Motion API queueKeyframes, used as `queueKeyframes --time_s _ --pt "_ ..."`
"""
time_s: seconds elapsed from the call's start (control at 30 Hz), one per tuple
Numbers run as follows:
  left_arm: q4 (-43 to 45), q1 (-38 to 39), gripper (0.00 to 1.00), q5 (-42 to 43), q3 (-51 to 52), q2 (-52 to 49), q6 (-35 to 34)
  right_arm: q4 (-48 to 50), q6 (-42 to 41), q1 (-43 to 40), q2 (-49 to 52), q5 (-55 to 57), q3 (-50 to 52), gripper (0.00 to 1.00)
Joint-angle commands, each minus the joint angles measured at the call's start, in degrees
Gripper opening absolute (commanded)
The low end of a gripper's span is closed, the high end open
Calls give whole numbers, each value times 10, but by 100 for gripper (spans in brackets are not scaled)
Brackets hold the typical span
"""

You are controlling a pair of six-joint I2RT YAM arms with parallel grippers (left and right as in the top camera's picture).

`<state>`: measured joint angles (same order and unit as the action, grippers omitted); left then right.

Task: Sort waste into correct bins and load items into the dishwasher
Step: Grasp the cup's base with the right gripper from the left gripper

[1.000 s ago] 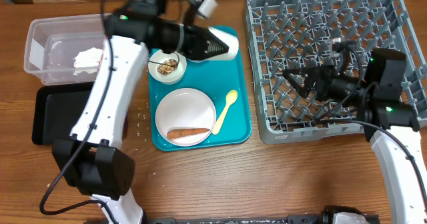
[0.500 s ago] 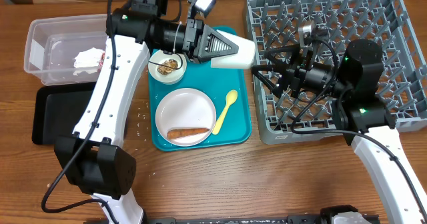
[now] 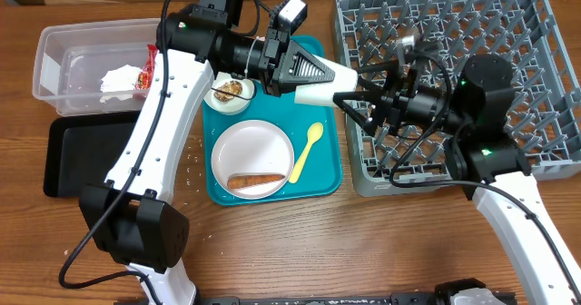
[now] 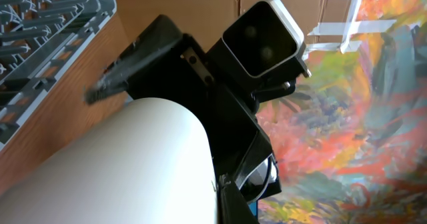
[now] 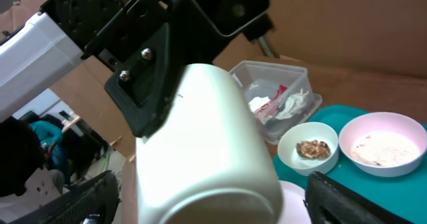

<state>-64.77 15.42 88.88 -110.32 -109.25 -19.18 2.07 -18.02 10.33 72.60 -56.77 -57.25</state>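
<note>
My left gripper (image 3: pixel 304 73) is shut on the small white cup (image 3: pixel 320 85) and holds it sideways in the air over the right edge of the teal tray. My right gripper (image 3: pixel 356 101) is open, with a finger on each side of the cup's free end (image 5: pixel 207 131). The cup fills the lower left of the left wrist view (image 4: pixel 133 164). The grey dish rack (image 3: pixel 472 33) stands at the right. The white plate (image 3: pixel 252 146) holds the orange-red stick (image 3: pixel 254 180). The yellow spoon (image 3: pixel 307 151) lies beside it. One bowl holds the brown lump (image 3: pixel 227 92); the rice bowl (image 5: pixel 380 144) shows only in the right wrist view.
The clear tub (image 3: pixel 64 55) at the far left holds the white napkin (image 3: pixel 118 78) and the red wrapper (image 3: pixel 145 76). The black tray (image 3: pixel 73 155) lies in front of it. The teal tray (image 3: pixel 318 182) sits mid-table. White grains are scattered on the wood (image 3: pixel 191 155).
My left gripper has carried the cup to the right, toward the rack. My right gripper has swung left from over the rack and its open fingers now straddle the cup.
</note>
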Motion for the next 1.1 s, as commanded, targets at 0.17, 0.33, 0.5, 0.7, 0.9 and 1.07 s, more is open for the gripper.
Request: queueKeyframes --time_s 0.17,0.33,0.5,0.7,0.9,1.07 --pt "-1 7 4 18 -4 -1 -14 11 -3 12 7 -5 -12 64" --pt "-1 7 4 18 -4 -1 -10 14 -3 12 7 -5 -12 46" --pt "-1 7 9 18 -4 -1 -10 14 -3 12 7 -6 -12 42" --pt "-1 7 15 18 -4 -1 -10 14 -3 6 7 -6 -12 42" --pt "-2 7 15 18 -4 -1 -10 24 -4 -25 7 -50 -12 42" --pt "-2 7 15 18 -4 -1 -10 24 -16 -64 7 -77 -12 42"
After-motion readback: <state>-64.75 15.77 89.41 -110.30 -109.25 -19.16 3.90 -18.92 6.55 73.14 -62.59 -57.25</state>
